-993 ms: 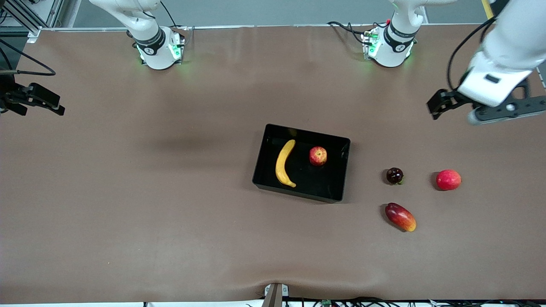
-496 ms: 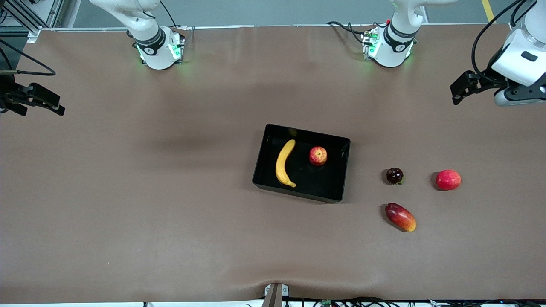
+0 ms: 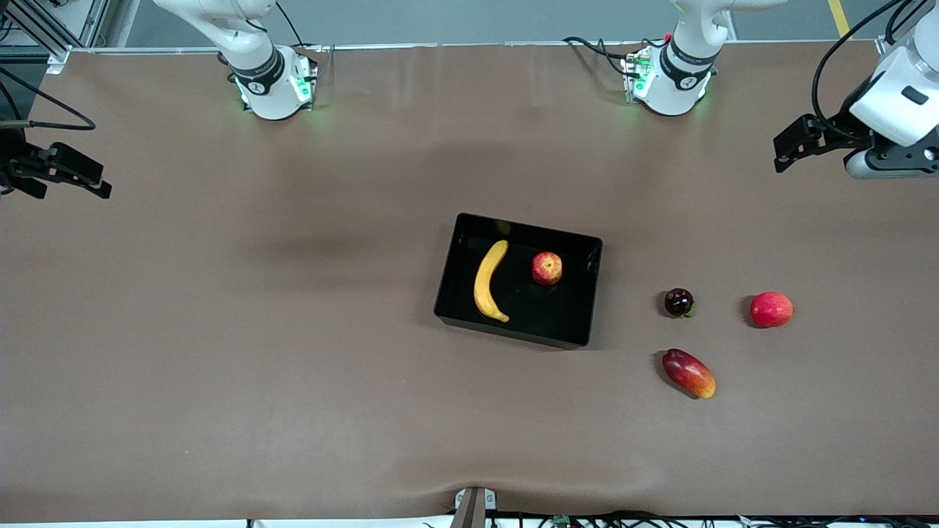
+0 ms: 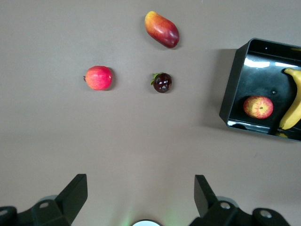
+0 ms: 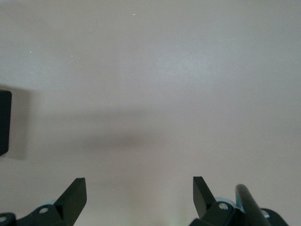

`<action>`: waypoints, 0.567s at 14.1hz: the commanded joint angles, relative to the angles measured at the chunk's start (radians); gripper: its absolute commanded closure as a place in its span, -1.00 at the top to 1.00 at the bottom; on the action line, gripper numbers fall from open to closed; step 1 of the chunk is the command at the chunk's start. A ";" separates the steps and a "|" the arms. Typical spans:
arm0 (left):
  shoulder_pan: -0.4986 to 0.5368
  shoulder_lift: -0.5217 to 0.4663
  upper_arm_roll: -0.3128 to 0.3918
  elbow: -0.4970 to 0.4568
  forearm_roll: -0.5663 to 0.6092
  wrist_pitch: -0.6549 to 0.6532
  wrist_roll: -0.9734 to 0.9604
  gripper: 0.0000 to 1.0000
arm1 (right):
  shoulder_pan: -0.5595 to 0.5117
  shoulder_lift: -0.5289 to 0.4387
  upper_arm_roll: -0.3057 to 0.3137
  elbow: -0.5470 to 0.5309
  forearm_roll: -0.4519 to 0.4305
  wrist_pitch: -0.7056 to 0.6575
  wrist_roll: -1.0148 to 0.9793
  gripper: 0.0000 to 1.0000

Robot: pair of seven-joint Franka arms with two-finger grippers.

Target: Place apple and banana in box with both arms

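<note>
The black box sits mid-table. The yellow banana and the small red apple with its yellowish patch both lie inside it, side by side and apart. My left gripper is open and empty, up in the air over the left arm's end of the table. In the left wrist view it is over bare table, with the box, apple and banana at the edge. My right gripper waits open and empty over the right arm's end of the table, with only bare table under it in the right wrist view.
Three other fruits lie on the table toward the left arm's end from the box: a plain pinkish-red pomegranate, a small dark round fruit and a red-and-yellow mango, the nearest to the front camera.
My left gripper has drawn back from the box toward the left arm's end of the table, most of it in the first half second. The right arm and the fruits have not moved.
</note>
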 commanded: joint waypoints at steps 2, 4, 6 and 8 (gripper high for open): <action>0.001 -0.017 -0.005 0.015 -0.010 -0.023 0.014 1.00 | -0.023 0.004 0.014 0.013 0.012 -0.013 -0.014 1.00; 0.001 -0.013 -0.005 0.029 -0.009 -0.023 0.014 1.00 | -0.023 0.003 0.014 0.013 0.012 -0.011 -0.014 1.00; 0.000 -0.005 -0.005 0.041 -0.009 -0.023 0.013 1.00 | -0.023 0.003 0.014 0.013 0.012 -0.013 -0.014 1.00; 0.003 -0.002 -0.005 0.052 -0.007 -0.023 0.013 1.00 | -0.024 0.003 0.014 0.013 0.012 -0.011 -0.014 1.00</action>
